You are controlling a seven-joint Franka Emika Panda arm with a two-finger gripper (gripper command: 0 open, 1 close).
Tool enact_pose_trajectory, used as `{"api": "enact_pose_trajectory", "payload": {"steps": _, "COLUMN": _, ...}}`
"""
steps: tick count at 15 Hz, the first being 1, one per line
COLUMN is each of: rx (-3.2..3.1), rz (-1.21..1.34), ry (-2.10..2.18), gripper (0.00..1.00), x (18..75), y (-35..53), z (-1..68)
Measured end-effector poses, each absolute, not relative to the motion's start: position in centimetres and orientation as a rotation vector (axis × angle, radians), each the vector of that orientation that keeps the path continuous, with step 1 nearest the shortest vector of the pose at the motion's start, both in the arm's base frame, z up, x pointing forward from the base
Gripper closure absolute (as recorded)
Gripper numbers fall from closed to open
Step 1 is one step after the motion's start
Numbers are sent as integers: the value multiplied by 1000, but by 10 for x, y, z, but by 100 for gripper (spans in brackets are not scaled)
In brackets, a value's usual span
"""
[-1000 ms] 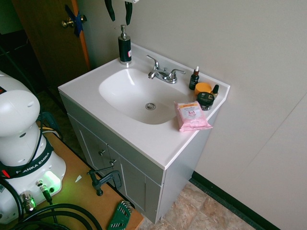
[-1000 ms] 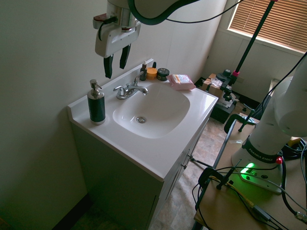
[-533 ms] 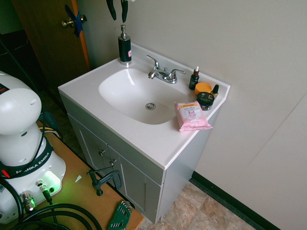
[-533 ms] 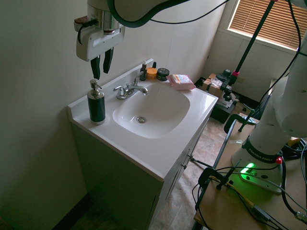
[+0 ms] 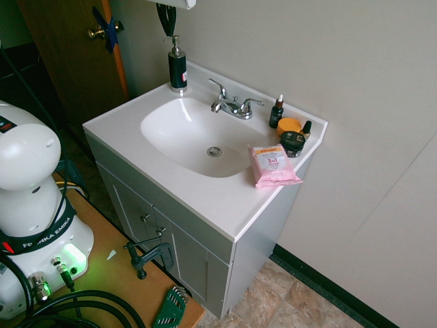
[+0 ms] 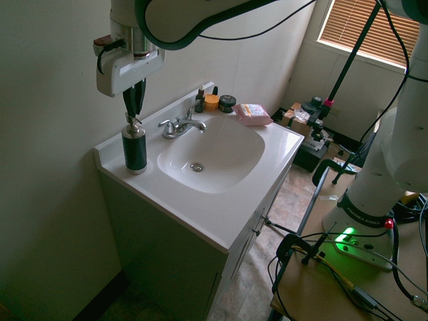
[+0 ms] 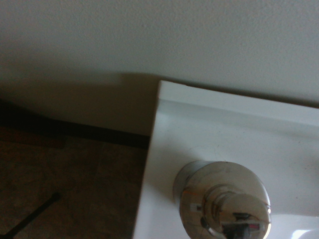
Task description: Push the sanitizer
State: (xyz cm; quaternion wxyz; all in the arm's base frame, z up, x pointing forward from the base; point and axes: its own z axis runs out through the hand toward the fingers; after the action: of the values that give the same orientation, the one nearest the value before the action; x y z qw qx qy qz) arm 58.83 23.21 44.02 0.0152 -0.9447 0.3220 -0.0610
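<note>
One gripper [image 6: 134, 110] hangs with fingers nearly together, holding nothing; the sanitizer [image 6: 134, 148] stands directly beneath their tips, at the vanity's [image 6: 221, 210] back corner. We should descend straight — centred on the pump head [image 7: 224, 206] — and press gently.

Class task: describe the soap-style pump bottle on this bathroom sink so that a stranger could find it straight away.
Start at the white sink counter and find the chrome tap. The pump bottle stands alone in the back corner nearest the brown door, right under the gripper. It is tall, black and silver-topped, unlike the small bottles and jars in the opposite corner.
</note>
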Motion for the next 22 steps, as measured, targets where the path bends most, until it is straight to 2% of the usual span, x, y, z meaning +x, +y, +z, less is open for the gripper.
{"api": "enact_pose_trajectory", "payload": {"steps": 17, "rx": -2940, "rz": -198, "ry": 1017, "gripper": 100, "x": 598, "y": 227, "z": 426}}
{"api": "enact_pose_trajectory", "payload": {"steps": 18, "rx": -2928, "rz": -219, "ry": 1013, "gripper": 0, "x": 598, "y": 227, "z": 433}}
{"api": "enact_pose_trajectory", "payload": {"steps": 22, "rx": -2840, "rz": -284, "ry": 1066, "gripper": 0, "x": 578, "y": 187, "z": 487}}
